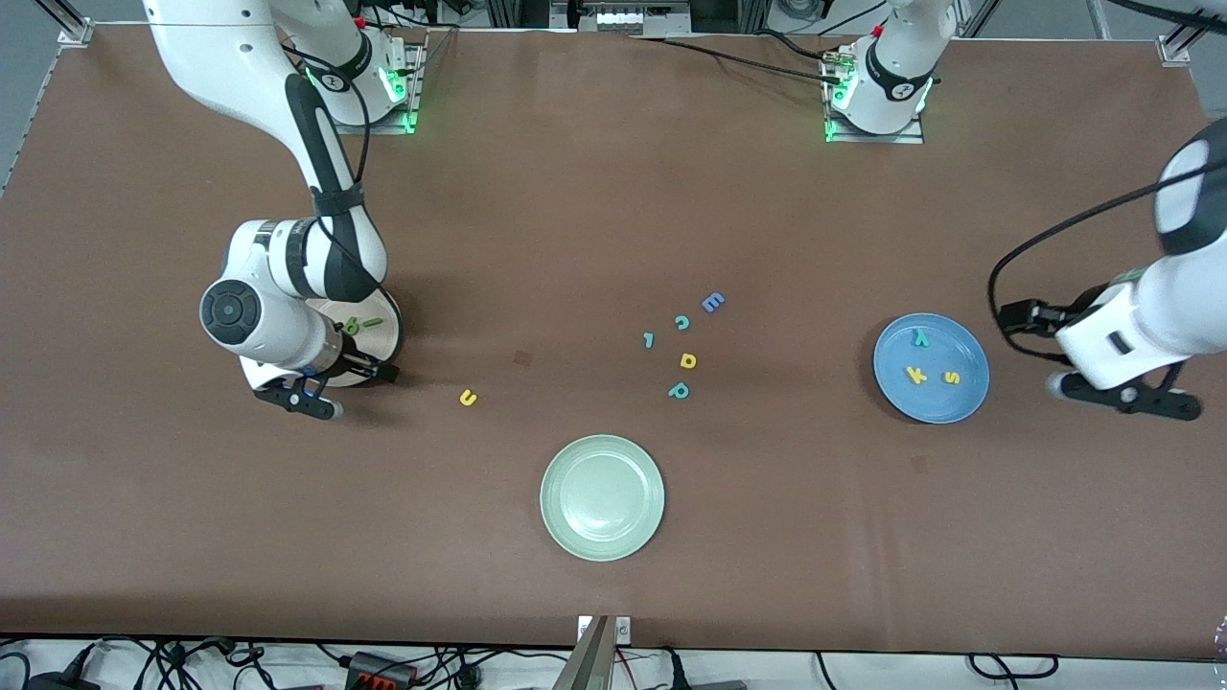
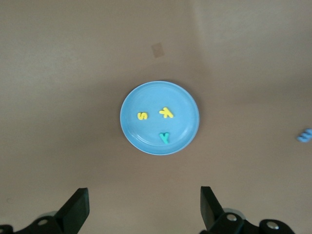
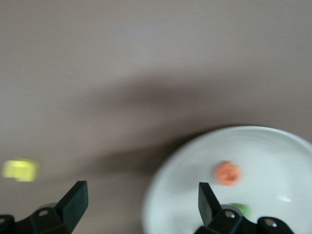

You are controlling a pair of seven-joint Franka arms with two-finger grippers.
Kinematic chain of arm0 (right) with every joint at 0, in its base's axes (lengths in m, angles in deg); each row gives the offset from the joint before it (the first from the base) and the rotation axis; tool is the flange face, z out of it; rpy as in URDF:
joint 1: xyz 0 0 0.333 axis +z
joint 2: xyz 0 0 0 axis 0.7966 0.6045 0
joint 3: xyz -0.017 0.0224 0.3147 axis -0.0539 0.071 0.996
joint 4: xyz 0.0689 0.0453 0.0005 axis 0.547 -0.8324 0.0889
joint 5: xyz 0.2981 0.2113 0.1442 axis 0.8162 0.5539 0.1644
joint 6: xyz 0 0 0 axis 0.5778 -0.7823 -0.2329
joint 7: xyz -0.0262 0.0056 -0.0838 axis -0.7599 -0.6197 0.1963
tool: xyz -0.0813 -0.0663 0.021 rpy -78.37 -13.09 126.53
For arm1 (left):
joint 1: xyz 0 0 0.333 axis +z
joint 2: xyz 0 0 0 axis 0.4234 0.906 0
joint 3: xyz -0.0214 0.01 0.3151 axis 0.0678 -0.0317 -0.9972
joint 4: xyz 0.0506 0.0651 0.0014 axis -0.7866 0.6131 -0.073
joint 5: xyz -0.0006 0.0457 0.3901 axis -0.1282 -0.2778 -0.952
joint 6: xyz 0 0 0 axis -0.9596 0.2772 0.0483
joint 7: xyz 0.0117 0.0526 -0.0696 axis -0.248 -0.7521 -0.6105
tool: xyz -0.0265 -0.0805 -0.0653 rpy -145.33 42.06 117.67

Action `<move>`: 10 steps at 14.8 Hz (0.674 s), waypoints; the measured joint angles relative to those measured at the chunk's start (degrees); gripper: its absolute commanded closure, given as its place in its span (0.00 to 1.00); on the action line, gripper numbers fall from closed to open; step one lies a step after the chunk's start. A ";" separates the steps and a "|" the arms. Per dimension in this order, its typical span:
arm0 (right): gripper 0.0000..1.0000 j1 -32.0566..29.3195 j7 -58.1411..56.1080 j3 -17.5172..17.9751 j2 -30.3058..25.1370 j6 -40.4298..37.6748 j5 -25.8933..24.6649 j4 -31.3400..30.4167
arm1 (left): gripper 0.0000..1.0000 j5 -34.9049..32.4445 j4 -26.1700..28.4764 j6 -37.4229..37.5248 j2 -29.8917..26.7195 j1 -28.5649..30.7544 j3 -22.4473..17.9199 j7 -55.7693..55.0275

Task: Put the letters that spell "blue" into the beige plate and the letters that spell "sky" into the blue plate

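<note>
1. Over at the right arm's end of the table, I'm watching the right gripper hanging low at the edge of the beige plate, its fingers spread wide and gripping nothing.
2. Through the right wrist view I'm seeing the plate's rim curving in beside one finger, with the orange e lying inside it and a bit of green showing just under that.
3. From the front I'm making out the green b and the dark green l sitting side by side in that same plate, close under the arm's wrist.
4. I'm spotting the yellow u lying on the bare table, near the right gripper toward the middle of the table, outside the plate.
5. Toward the left arm's end, the left gripper is hovering beside the blue plate, fingers wide apart and empty.
6. In the left wrist view I'm seeing that plate framed between the fingers, and it's holding the yellow s, the yellow k and the teal y, each lying apart from the others.
7. Between the two grippers, I'm looking at the pale green plate and a loose scatter of spare letters.
</note>
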State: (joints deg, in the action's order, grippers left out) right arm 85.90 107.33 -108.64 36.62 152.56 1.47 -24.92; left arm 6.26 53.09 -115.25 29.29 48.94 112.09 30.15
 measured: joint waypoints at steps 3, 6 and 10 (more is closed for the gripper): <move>0.00 2.23 7.47 0.08 3.68 0.02 1.15 5.92 | 0.00 6.88 -1.00 0.23 -5.25 -3.85 -7.71 0.00; 0.00 3.60 14.84 0.21 8.64 0.04 1.16 10.79 | 0.00 14.95 3.64 -4.31 -11.26 -13.69 -22.42 0.09; 0.00 5.67 19.61 0.24 12.93 0.39 1.18 13.50 | 0.00 15.55 16.53 -14.12 -19.36 -20.19 -27.97 0.04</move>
State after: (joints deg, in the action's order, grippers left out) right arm 91.56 126.94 -108.39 49.55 152.95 2.64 -11.42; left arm 21.81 69.62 -129.37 9.93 28.75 84.12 30.20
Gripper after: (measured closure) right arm 0.000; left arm 0.000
